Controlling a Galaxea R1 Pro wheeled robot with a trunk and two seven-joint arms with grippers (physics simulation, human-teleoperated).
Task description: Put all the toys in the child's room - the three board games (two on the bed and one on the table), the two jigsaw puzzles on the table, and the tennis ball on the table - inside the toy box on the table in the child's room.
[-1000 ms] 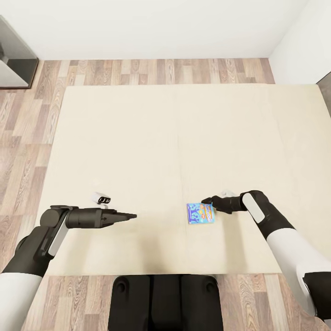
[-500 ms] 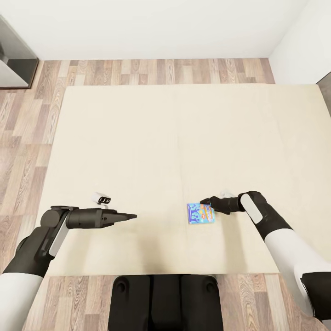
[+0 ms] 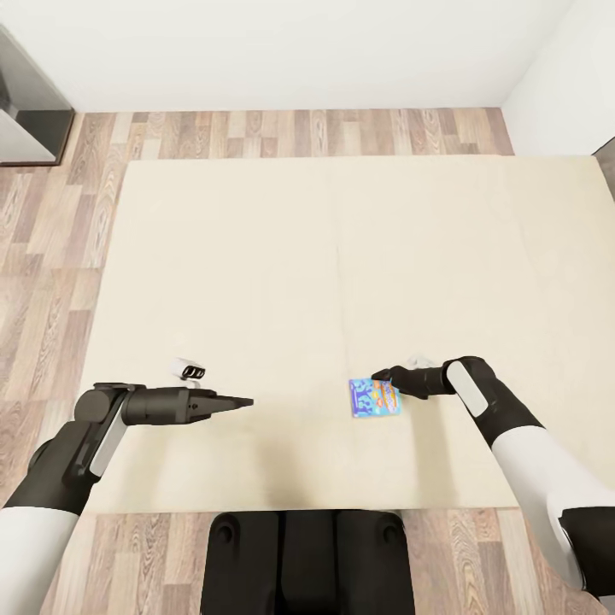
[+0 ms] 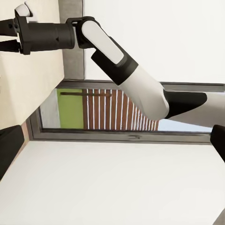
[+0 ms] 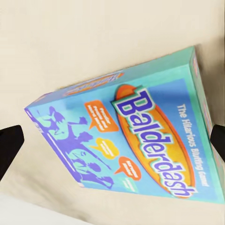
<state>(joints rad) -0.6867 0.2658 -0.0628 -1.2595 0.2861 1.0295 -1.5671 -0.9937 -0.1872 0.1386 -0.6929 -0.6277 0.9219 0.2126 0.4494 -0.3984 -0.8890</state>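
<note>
Board game work comes later for the left gripper, which hovers over bare bed with fingers apart. Further right, the small blue board game lies flat on the mattress. The right gripper, fingers apart, straddles its far edge; lower squarely, then close across the narrow width before lifting.

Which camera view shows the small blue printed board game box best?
The right wrist view: the small blue printed board game box looms large, its title "Balderdash" readable. The head view shows it small on the beige mattress, lettering illegible.
</note>
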